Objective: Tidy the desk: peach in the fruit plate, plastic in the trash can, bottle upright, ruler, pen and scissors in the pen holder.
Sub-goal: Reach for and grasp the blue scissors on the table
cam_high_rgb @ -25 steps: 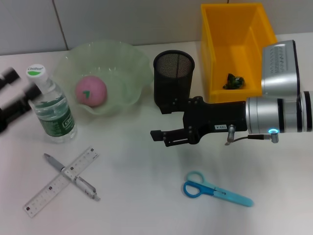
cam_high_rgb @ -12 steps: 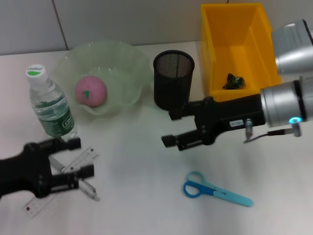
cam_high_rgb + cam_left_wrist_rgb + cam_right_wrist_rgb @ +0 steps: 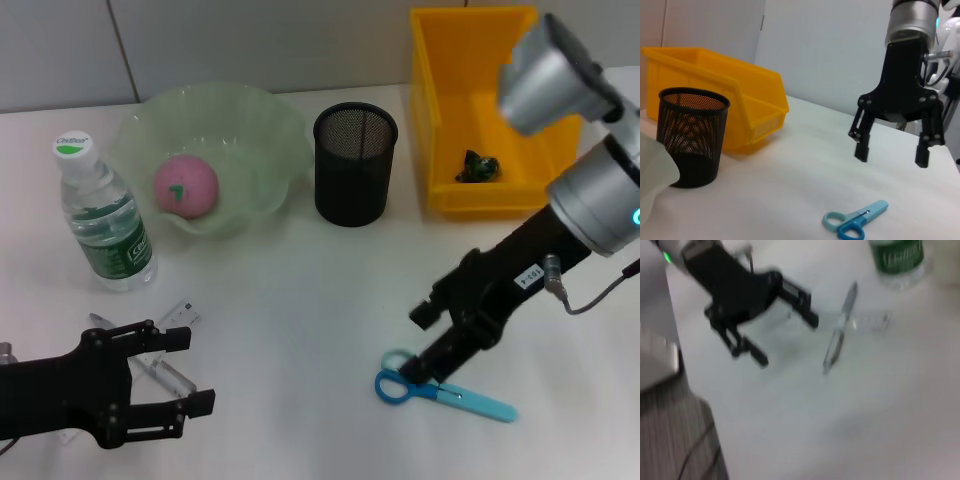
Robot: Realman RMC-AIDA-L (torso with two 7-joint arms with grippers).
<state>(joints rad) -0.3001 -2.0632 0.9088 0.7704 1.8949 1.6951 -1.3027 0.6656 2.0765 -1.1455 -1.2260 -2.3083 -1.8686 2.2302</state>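
While the right hand hung wide open above the scissors (lying flat on the table), a skewed descent could nudge them away; the left hand, also spread, risked scattering pen and ruler.

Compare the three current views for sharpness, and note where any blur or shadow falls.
Head view: crisp; the black mesh pen holder and light-blue-handled scissors have clean edges and soft shadows. Left wrist view: sharp on the open right tool hanging above the scissors. Right wrist view: smeared throughout; the open left tool and silver pen streak.
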